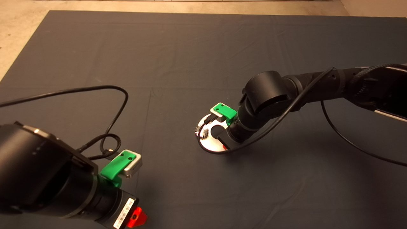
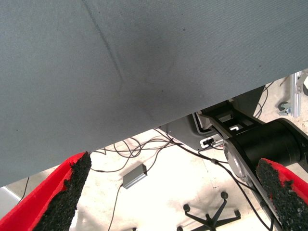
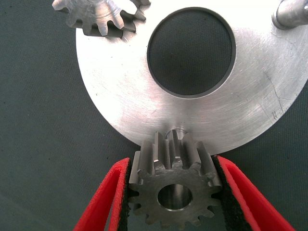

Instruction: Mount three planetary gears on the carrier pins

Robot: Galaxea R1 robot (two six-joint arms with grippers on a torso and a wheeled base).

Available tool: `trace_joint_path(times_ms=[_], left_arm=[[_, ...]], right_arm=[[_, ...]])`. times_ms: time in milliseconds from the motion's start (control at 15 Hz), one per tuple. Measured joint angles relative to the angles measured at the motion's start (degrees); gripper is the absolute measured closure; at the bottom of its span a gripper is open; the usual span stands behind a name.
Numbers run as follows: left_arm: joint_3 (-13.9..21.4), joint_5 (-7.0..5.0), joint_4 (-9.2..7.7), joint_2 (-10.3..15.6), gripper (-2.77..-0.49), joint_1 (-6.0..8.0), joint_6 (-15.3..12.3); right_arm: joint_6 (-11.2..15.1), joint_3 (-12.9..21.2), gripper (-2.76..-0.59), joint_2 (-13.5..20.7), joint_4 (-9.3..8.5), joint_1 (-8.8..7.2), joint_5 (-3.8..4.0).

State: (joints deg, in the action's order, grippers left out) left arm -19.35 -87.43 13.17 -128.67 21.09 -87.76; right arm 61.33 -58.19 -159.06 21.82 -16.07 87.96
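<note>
Red fingers of right gripper pinching a planetary gear above a carrier pin at the disc edge, another gear already seated, left gripper parked, fingers spread.

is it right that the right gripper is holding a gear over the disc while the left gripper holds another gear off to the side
Not quite. The left gripper holds nothing; the left wrist view shows its fingers apart and bare. The right gripper does grip a gear at the disc.

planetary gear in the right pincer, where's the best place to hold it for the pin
Across opposite toothed flanks, as the right pincer grips this planetary gear now, coming from outside the carrier disc rim. That leaves the bore uncovered to meet the pin.
</note>
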Motion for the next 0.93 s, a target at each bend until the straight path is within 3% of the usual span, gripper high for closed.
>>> trace_joint_path(times_ms=[933], left_arm=[[0.0,0.0,-0.05,0.0,-2.48,0.01,0.0]], right_arm=[[0.0,0.0,-1.06,0.0,1.49,-0.49,-0.08]])
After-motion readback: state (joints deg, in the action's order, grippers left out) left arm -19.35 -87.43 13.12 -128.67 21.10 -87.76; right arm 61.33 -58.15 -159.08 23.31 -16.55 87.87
